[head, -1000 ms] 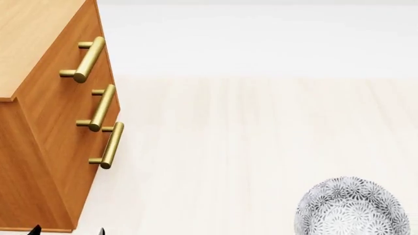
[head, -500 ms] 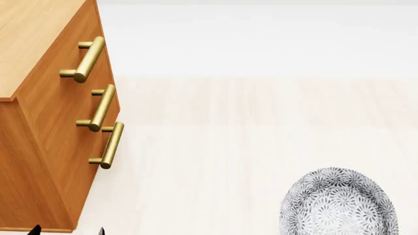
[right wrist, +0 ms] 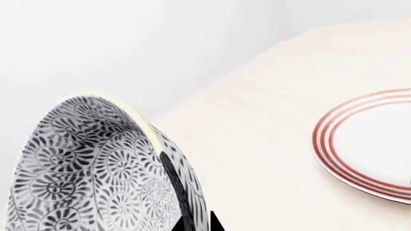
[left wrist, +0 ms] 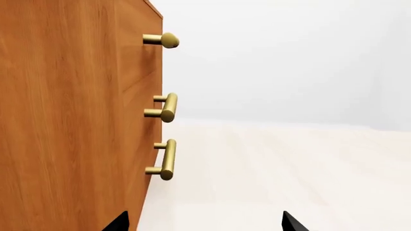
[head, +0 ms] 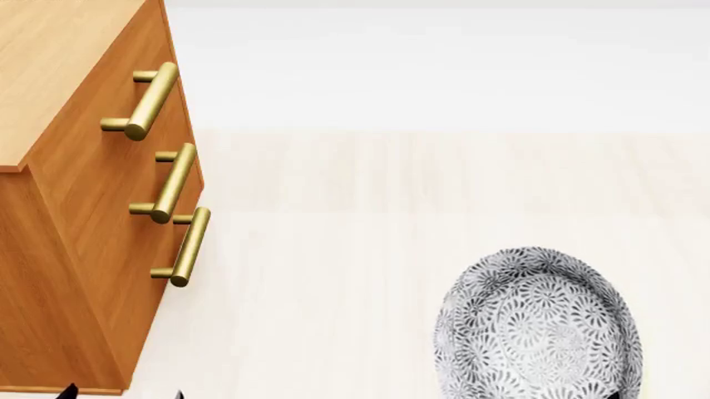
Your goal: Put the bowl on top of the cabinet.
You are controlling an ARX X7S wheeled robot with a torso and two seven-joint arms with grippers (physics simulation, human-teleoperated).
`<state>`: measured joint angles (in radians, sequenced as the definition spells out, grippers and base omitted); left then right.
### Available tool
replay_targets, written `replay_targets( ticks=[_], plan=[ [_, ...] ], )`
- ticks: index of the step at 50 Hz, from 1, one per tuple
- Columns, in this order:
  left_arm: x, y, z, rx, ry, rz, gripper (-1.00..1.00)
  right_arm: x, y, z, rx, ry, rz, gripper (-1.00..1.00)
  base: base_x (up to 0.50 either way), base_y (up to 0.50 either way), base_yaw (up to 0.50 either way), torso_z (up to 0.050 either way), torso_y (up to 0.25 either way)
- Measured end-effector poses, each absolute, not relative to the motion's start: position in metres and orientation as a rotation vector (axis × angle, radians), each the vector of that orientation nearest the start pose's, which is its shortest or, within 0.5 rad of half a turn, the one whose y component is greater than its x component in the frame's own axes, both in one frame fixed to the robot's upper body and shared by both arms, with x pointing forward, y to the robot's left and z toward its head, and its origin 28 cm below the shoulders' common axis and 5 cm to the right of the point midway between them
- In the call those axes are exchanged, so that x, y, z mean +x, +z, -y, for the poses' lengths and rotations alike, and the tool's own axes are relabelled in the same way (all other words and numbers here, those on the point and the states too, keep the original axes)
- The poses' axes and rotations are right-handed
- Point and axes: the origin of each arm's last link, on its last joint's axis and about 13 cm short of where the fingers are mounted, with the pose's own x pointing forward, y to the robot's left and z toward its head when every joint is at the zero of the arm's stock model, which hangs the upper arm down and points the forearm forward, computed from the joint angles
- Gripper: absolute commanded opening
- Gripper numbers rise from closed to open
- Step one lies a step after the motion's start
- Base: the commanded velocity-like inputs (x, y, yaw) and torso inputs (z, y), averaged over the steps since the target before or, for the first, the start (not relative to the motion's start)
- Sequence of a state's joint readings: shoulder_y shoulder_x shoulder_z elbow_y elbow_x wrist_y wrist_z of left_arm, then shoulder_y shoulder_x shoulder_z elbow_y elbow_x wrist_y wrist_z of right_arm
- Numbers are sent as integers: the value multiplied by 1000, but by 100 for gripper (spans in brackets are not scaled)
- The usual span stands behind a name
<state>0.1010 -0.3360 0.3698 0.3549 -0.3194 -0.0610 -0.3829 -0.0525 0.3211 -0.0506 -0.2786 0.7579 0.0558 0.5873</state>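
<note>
**Right gripper clamped on bowl rim; bowl raised and tilted, off the cabinet**

My right gripper [right wrist: 192, 224] is closed on the rim of the bowl [right wrist: 96, 173]. In the right wrist view a dark finger lies against the bowl's inner wall, and a second dark tip shows just outside the rim, so the wall sits between them. Only the tips are in frame.

The bowl is tilted. In the head view its patterned face [head: 538, 324] turns toward the camera at about 5 o'clock in the frame. Its lower edge is cut off by the frame. I cannot confirm from these views whether any part of it touches the pale wooden floor [head: 367, 249].

My left gripper [left wrist: 202, 224] shows two dark fingertips set far apart with nothing between them. It stands open, beside the cabinet's side panel [left wrist: 64, 120].

The cabinet [head: 78, 249] stands at 9 to 10 o'clock in the head view, well apart from the bowl. Three brass bar handles [head: 166, 183] project from its drawer fronts. The part of its lighter top [head: 56, 66] in frame carries nothing.

A white plate with red rings [right wrist: 378, 144] lies flat on the floor, seen only in the right wrist view, apart from the bowl. The portion in view holds nothing.
</note>
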Motion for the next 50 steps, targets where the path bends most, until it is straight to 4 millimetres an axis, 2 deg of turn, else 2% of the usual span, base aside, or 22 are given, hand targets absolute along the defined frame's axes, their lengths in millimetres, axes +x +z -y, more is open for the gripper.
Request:
replay_targets(
  ticks=[31,50],
  plan=[
    [159,59,-191,-117,-160,7,100,199,116,104,179,-280,104,-100,0,0,0,0,0],
    [152,63,-191,-163,-238,2,100,221,132,91,-7,-198,175,-100,0,0,0,0,1]
  ],
)
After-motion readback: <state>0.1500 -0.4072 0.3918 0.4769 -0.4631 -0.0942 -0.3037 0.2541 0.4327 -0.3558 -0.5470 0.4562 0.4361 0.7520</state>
